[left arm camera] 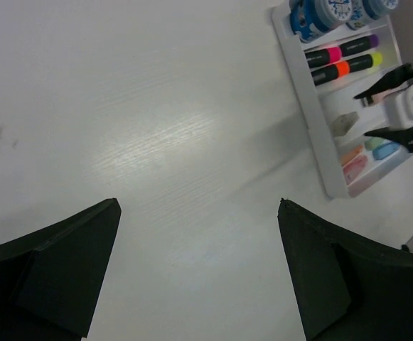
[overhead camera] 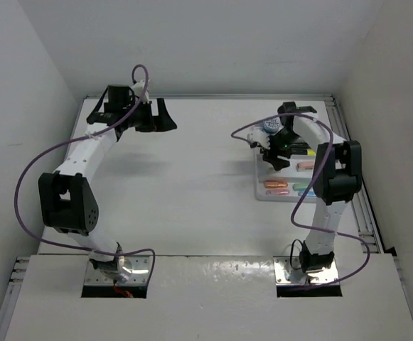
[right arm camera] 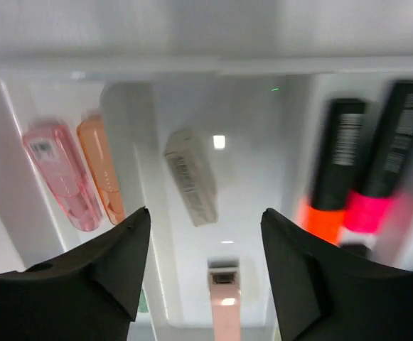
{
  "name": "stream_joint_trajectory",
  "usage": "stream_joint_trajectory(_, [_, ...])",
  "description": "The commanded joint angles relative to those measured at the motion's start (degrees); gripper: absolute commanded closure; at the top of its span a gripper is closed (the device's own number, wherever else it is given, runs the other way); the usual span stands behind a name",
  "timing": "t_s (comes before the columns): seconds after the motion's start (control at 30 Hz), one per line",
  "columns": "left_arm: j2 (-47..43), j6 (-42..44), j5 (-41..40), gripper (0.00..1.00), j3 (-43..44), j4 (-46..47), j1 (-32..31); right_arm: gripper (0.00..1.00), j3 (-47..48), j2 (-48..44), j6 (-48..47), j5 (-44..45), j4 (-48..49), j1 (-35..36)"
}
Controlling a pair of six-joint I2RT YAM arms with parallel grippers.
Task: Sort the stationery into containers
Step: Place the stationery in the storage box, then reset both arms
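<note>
White worktop [overhead camera: 192,177], right end effector [right arm camera: 205,213] released over beige block [right arm camera: 190,177] in tray [left arm camera: 313,121], left end effector [left arm camera: 199,202] spread wide.

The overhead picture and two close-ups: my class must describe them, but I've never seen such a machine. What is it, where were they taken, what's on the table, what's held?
Two white robot arms are bolted at the near edge of the table. The overhead picture comes from a fixed camera above them; each close-up comes from a camera on one wrist, so the dark shapes at the bottom are that arm's own fingers. The left gripper hangs open over bare table, holding nothing. The right gripper is above the white tray, jaws apart, clamping nothing. In the tray lie round pots, black markers, a beige block and pastel stubs.
</note>
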Motion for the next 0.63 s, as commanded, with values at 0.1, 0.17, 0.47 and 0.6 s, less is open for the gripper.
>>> stream_joint_trajectory(0.1, [-5.47,10.67,-8.49,0.00,6.39,-11.50,4.33,0.22,10.49,-15.53,32.91,-15.42,5.81,-0.68])
stream_joint_trajectory(0.17, [-7.48,11.91,-11.03,0.00,5.08,-13.88,5.56,0.17,6.55,-22.10,49.52,-17.00,11.07,-1.74])
stream_joint_trajectory(0.47, [-15.92,16.92,-16.41,0.00,-11.43,-14.76,16.09,0.06,-20.95,-41.38,77.09,-10.43,29.65,-4.37])
stream_joint_trajectory(0.6, [-19.61,19.03,-16.14,0.00,-15.40,-14.23,18.91,0.05,-23.52,-44.37,77.53,-9.36,29.39,-5.08])
